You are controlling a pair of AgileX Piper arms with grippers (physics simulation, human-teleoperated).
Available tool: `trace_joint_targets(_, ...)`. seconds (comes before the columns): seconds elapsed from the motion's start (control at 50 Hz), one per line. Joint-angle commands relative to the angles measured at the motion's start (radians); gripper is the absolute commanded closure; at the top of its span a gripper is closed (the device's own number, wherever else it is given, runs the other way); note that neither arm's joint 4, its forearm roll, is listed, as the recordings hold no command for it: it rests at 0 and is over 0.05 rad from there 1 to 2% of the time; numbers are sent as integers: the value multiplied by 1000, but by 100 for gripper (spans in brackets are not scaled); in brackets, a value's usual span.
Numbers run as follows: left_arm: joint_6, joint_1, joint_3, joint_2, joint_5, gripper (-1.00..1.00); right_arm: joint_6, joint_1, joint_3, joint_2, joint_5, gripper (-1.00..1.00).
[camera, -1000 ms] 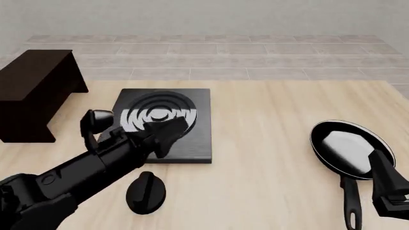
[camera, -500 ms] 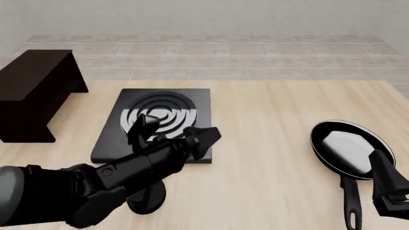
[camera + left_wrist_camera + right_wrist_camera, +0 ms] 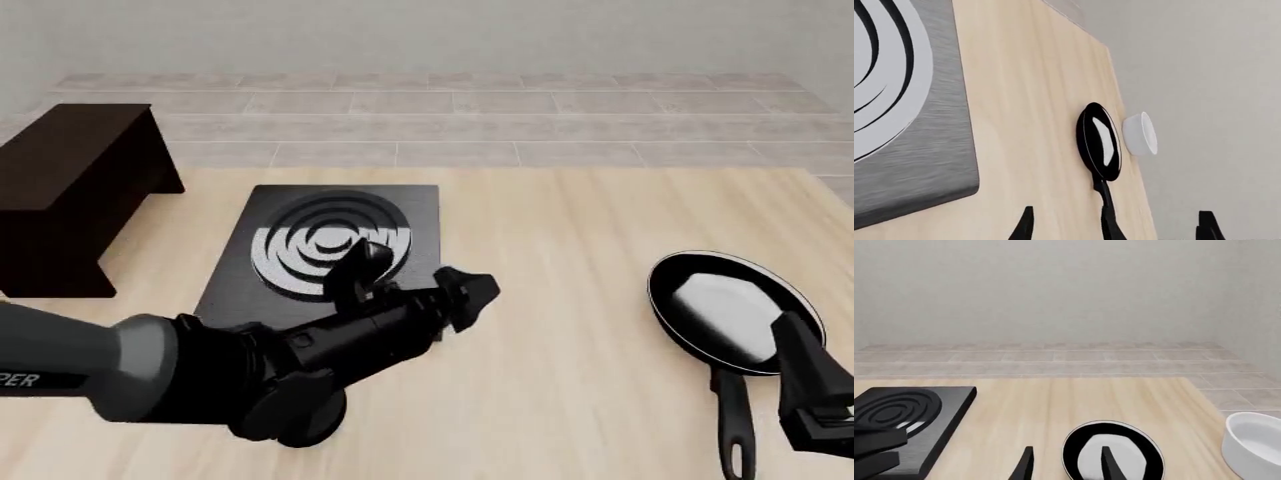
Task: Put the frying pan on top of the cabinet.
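Note:
The frying pan [image 3: 727, 305], black with a glossy inside, lies on the table at the right, and its long handle [image 3: 731, 420] points toward the near edge. My right gripper [image 3: 806, 388] hovers just right of that handle, open and holding nothing. In the right wrist view the frying pan [image 3: 1113, 456] lies ahead of that gripper's fingertips [image 3: 1026, 466]. My left gripper [image 3: 416, 276] is open over the near right corner of the ringed slab [image 3: 334, 250], far from the pan. The left wrist view shows the frying pan [image 3: 1099, 142] well ahead. The dark cabinet [image 3: 80, 190] stands at the far left.
A white bowl [image 3: 1254, 442] sits off the table's right edge, beyond the pan, and the left wrist view also shows this bowl [image 3: 1141, 132]. The left arm [image 3: 174, 370] lies across the table's near left part. Bare wood stretches between slab and pan.
My left arm has swung to the right across the slab, its gripper now at the slab's near right corner. The right arm and the pan have not moved.

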Motion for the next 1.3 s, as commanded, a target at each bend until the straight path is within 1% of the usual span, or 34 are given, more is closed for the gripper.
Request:
trace_joint_targets(0.02,-11,-19,-68,63,30,-100,-2,1,0,0,2,-100)
trace_joint_targets(0.1,-15,-38,-89,78,39,-100,-3,2,0,-1,2,-100)
trace_joint_targets(0.12,-28,-56,-99,95,36,-100,-3,1,0,1,0,-100)
trace_joint_targets(0.2,-24,-47,-128,115,44,-100,-2,-1,0,2,-1,-100)
trace_joint_targets(0.24,-21,-59,-142,124,47,-100,-2,0,0,6,-3,-100)
trace_joint_targets(0.54,-40,-94,-182,169,48,-100,-1,1,1,23,-18,-100)
trace_joint_targets(0.58,-31,-92,-199,176,64,-100,0,1,1,26,-21,-100)
trace_joint_targets(0.72,-40,-91,-241,234,88,-100,0,0,1,26,-21,-100)
trace_joint_targets(0.78,-33,-90,-257,248,95,-100,1,0,1,27,-23,-100)
trace_joint_targets(0.96,-49,-93,-297,297,122,-100,3,0,1,37,-32,-100)
trace_joint_targets(1.3,-44,-125,-342,308,161,-100,6,-1,1,24,-20,-100)
